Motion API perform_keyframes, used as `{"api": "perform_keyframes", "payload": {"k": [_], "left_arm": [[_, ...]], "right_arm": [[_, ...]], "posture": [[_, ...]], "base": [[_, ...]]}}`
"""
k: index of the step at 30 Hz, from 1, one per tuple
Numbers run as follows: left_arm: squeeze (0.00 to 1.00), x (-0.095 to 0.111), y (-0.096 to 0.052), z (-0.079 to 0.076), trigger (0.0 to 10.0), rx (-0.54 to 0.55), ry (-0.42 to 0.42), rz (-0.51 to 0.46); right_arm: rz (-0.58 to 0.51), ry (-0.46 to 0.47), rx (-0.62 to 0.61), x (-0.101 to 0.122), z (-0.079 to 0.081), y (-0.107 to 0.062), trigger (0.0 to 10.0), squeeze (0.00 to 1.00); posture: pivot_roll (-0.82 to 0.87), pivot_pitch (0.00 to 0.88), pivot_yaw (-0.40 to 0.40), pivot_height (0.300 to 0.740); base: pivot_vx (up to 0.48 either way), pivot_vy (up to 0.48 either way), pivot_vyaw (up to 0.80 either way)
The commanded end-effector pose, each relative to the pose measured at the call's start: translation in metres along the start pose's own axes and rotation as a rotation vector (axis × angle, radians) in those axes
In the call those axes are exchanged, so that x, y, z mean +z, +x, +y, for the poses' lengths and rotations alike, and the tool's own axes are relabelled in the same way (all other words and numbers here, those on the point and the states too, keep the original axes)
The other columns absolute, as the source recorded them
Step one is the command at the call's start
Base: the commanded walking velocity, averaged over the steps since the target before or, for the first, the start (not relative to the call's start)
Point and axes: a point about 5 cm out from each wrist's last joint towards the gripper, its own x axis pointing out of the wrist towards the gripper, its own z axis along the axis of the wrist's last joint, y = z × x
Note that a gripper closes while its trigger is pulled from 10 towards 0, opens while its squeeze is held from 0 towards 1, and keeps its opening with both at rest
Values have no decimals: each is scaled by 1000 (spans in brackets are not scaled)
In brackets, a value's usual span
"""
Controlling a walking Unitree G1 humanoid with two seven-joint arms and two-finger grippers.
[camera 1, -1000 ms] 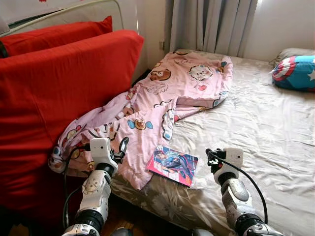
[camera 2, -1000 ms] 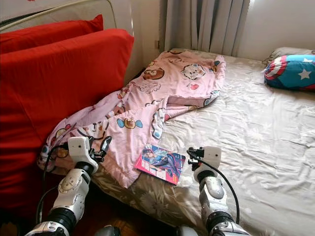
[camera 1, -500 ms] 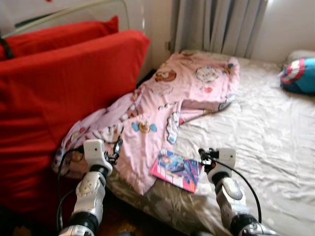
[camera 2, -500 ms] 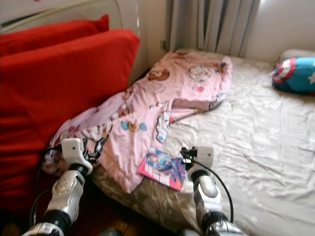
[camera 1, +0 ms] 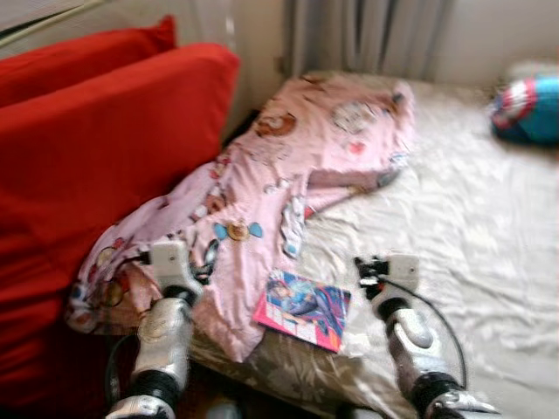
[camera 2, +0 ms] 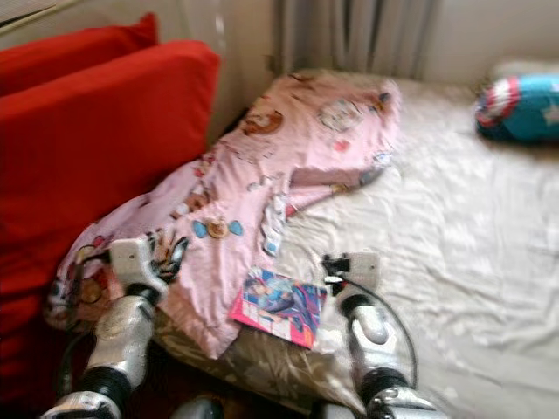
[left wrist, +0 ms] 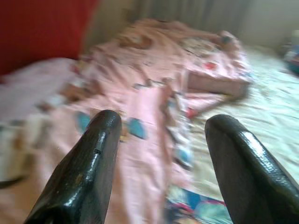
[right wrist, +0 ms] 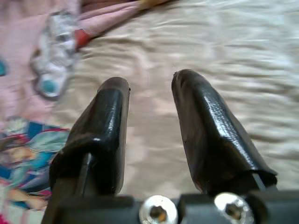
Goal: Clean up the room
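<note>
Comic book (camera 1: 302, 308) lies at the bed's (camera 1: 472, 209) near edge, touching the pink blanket (camera 1: 288, 175). Left gripper (left wrist: 161, 154) and right gripper (right wrist: 149, 116), jaws released, hover empty; a careless grab could snag blanket.

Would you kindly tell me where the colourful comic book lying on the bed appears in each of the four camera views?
Left eye view: colourful comic book lies low, centre, between the two arms.
Right eye view: low, slightly left of centre.
Left wrist view: a blurred corner at the lower edge, between the black fingers.
Right wrist view: at the lower left edge.
Shared landmark: the pink cartoon-print blanket beside the book.
</note>
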Motion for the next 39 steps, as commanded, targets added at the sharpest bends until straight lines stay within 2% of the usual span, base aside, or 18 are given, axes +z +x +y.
{"api": "perform_keyframes", "payload": {"k": [1, 4, 10, 13, 18, 25, 32, 39], "left_arm": [[0, 2, -3, 13, 10000, 34, 11, 3], [0, 3, -3, 16, 10000, 35, 17, 5], [0, 8, -1, 22, 10000, 29, 51, 3], [0, 14, 7, 21, 10000, 27, 53, 2], [0, 15, 8, 17, 10000, 24, 45, -2], [0, 8, -1, 16, 10000, 43, 28, -4], [0, 8, -14, 25, 10000, 91, 26, -22], [0, 10, -20, 23, 10000, 91, 29, -36]], "right_arm": [[11, 20, 35, 1, 13, 4, 10000, 0], [32, 38, 41, 3, 16, 8, 10000, 0], [24, 12, 60, 13, 23, 15, 10000, 0], [-4, -30, 98, 18, 33, 17, 10000, 0], [35, -30, 104, 8, 35, 14, 10000, 0], [57, -27, 99, -8, 28, 3, 10000, 0], [71, 2, 87, -8, 31, 6, 10000, 0], [118, 11, 74, -9, 36, 8, 10000, 0]], "posture": [[-98, 37, -2, 646], [-83, 68, 0, 646], [-84, 111, 14, 646], [-89, 150, 22, 646], [-85, 164, 19, 641], [-66, 204, -5, 631], [-36, 233, -22, 631], [-18, 248, -24, 616]], "base": [[0, 0, 0], [0, 0, 0], [0, 0, 0], [0, 0, 0], [0, 0, 0], [0, 0, 0], [0, 0, 0], [0, 0, 0]]}}
